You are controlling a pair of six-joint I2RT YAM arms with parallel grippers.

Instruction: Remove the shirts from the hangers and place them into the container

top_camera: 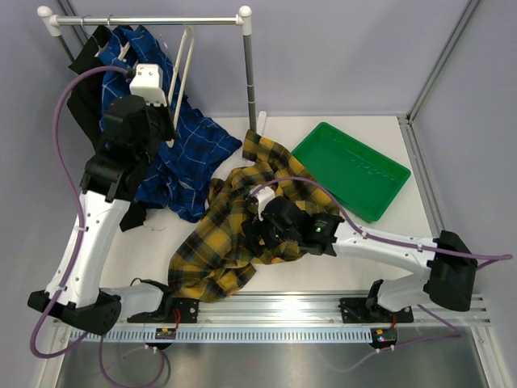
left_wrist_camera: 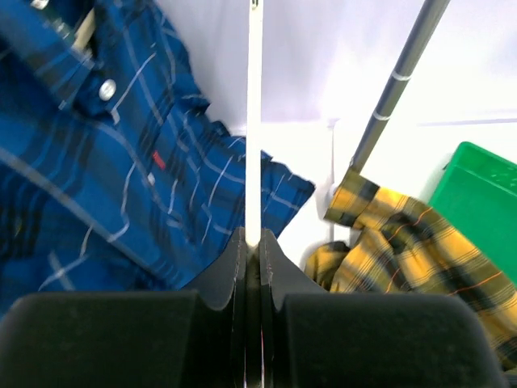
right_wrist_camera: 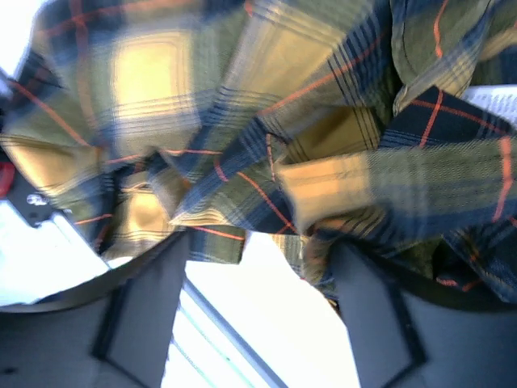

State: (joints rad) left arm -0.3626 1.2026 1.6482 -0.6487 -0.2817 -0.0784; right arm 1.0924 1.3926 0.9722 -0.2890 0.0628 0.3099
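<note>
The yellow-and-grey plaid shirt (top_camera: 230,238) lies crumpled mid-table, off any hanger. My right gripper (top_camera: 260,220) stands open over it. In the right wrist view the fingers (right_wrist_camera: 149,311) are wide apart, plaid folds (right_wrist_camera: 283,121) drape across their tips, and bare table shows between them. My left gripper (top_camera: 168,121) is shut on the thin white bar of a hanger (top_camera: 184,69), which the left wrist view shows pinched between the jaws (left_wrist_camera: 253,242). The blue checked shirt (top_camera: 174,153) hangs beside it and trails onto the table. A black shirt (top_camera: 81,97) hangs at far left. The green container (top_camera: 351,170) sits at right.
A metal rail (top_camera: 145,20) with white caps crosses the back left, and its upright post (top_camera: 251,81) stands between the hanging shirts and the tray. Grey walls close the back and right. An aluminium rail (top_camera: 283,311) with both arm bases runs along the near edge.
</note>
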